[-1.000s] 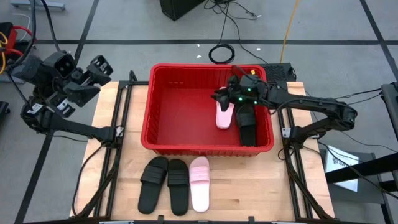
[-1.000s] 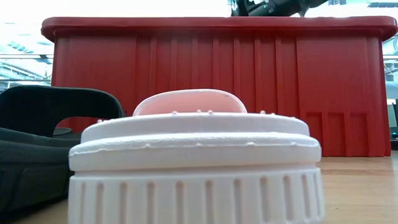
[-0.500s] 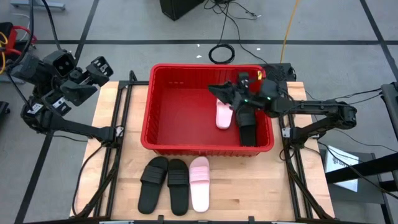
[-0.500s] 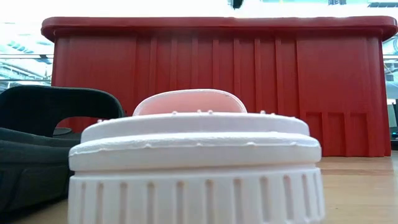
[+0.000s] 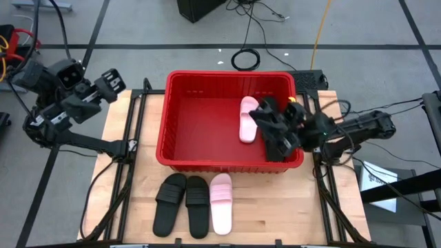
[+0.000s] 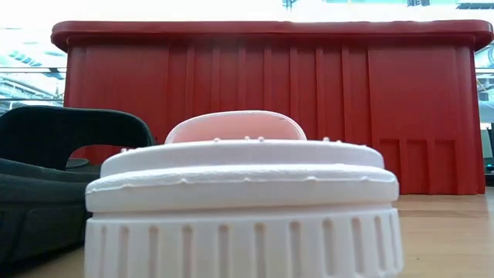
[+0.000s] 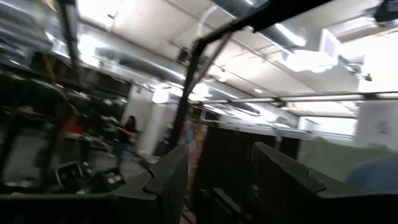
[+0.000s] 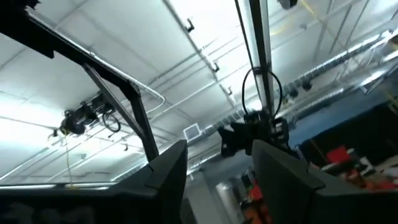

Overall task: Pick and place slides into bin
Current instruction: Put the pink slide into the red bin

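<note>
The bin (image 5: pixel 180 124) stands in the middle of the surface (image 5: pixel 289 207), with one pink slide (image 5: pixel 247 118) and a black one, mostly hidden, inside near its right wall. Three slides (image 5: pixel 196 204) lie side by side at the front edge, their long axes running front to back. The right gripper (image 5: pixel 275 131), fingers apart and holding nothing, hangs over the bin's right side and seems nearer to them than the left gripper (image 5: pixel 110 81), also parted, beyond the back-left corner.

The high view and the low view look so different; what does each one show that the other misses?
Only the high view shows inside the red bin: a pale pink slide lies there, with a black slide mostly hidden under the right gripper. It also shows the left gripper waiting off the table's left edge. Only the low view shows the bin's ribbed outer wall and a pink slide's grooved sole edge up close. Both share the bin, the pale pink slide on the table and a black slide beside it.
</note>
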`<state>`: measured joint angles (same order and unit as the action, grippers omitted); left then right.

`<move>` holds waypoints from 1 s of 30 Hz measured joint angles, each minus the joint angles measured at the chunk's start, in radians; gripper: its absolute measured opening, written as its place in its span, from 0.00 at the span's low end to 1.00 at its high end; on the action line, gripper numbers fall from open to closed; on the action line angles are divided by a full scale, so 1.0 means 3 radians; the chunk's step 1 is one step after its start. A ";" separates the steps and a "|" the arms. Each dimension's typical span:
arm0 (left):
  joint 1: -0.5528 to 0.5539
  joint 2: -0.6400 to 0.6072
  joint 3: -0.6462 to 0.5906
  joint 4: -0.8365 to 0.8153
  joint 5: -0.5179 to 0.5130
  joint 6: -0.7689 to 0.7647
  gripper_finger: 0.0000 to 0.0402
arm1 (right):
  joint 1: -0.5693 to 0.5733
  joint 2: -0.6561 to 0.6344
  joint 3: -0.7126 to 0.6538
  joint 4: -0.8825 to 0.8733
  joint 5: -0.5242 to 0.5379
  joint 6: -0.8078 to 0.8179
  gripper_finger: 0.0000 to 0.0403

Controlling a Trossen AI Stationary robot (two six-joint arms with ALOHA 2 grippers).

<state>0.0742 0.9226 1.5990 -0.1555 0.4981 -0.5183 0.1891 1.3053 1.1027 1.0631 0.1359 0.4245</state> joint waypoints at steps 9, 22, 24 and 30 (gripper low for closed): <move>0.0000 0.0000 0.0000 -0.0001 0.0291 -0.0136 0.46 | 0.0601 0.0283 0.0226 0.0259 0.0182 -0.0617 0.43; 0.0000 0.0032 0.0000 -0.0005 0.0349 -0.0123 0.46 | 0.0939 0.1137 0.1790 -0.0928 0.0178 -0.1553 0.43; 0.0000 0.0044 0.0000 -0.0005 0.0349 -0.0123 0.46 | 0.0990 0.1223 0.2009 -0.1332 0.0306 -0.1548 0.43; 0.0001 0.0045 0.0000 -0.0005 0.0381 -0.0122 0.46 | 0.1172 0.1453 0.2441 -0.2395 0.0933 -0.1364 0.43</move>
<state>0.0745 0.9360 1.5990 -0.1570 0.6124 -0.5549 0.5407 1.7412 1.8351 0.3445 0.4158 0.0152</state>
